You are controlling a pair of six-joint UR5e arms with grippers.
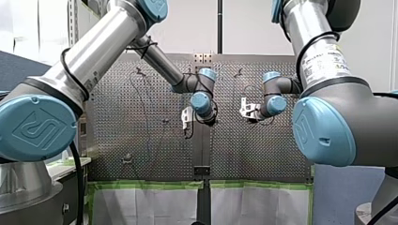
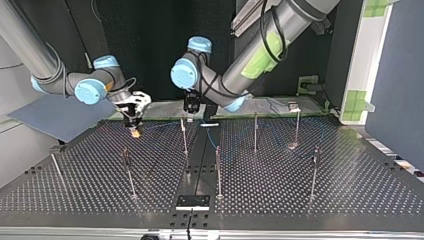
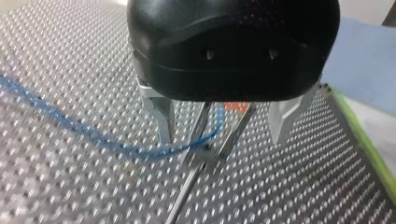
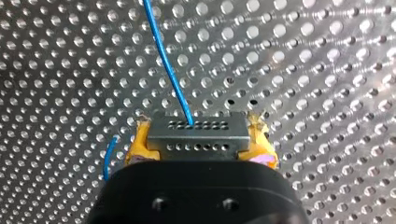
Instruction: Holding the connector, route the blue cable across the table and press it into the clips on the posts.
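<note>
Right wrist view showed our right claw (image 4: pixel 198 140) clamped on the connector (image 4: pixel 196 131), with yellow pads (image 4: pixel 138 142) at both its ends, over the table (image 4: pixel 327 70). The cable (image 4: pixel 168 65) ran from the connector's face out across the holes. Our left claw (image 3: pixel 222 123) stood with its fingers apart, straddling a post (image 3: pixel 205 154). The cable passed between them at the post's top.
</note>
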